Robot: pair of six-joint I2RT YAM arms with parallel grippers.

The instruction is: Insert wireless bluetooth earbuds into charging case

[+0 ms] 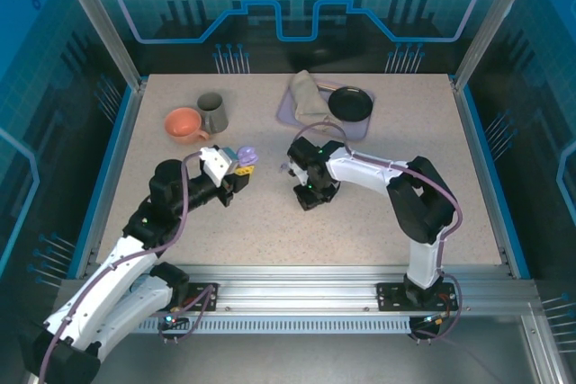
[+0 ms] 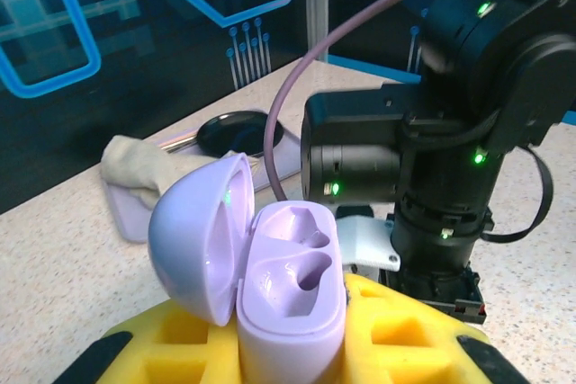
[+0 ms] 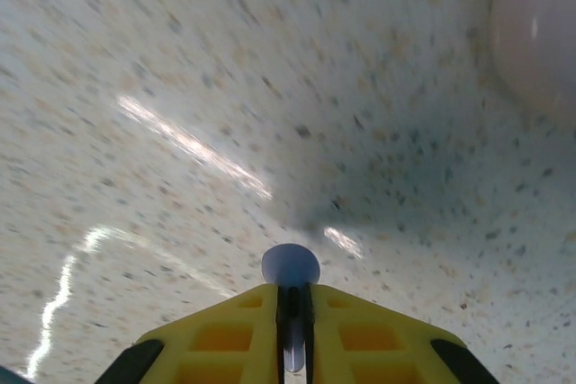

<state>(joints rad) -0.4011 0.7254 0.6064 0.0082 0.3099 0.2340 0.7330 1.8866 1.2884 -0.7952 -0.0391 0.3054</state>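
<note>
Above the speckled beige surface [image 1: 378,222] | right tool [image 3: 294,303] pinched on 1 tiny lilac plastic stemmed earbud [image 3: 290,264], stem between its fingers | left tool [image 1: 232,173] clamped on open lilac plastic charging case [image 2: 292,299], 2 sockets empty | earbud likely light, rigid, slippery; stem is the safest hold

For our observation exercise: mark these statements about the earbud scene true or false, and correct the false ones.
1. The lilac case is open. True.
2. The case holds two buds. False: both wells are empty.
3. The right hand grips a lilac bud. True.
4. The left hand is empty. False: it holds the case.
5. An orange cup is beside a grey mug. True.
</note>
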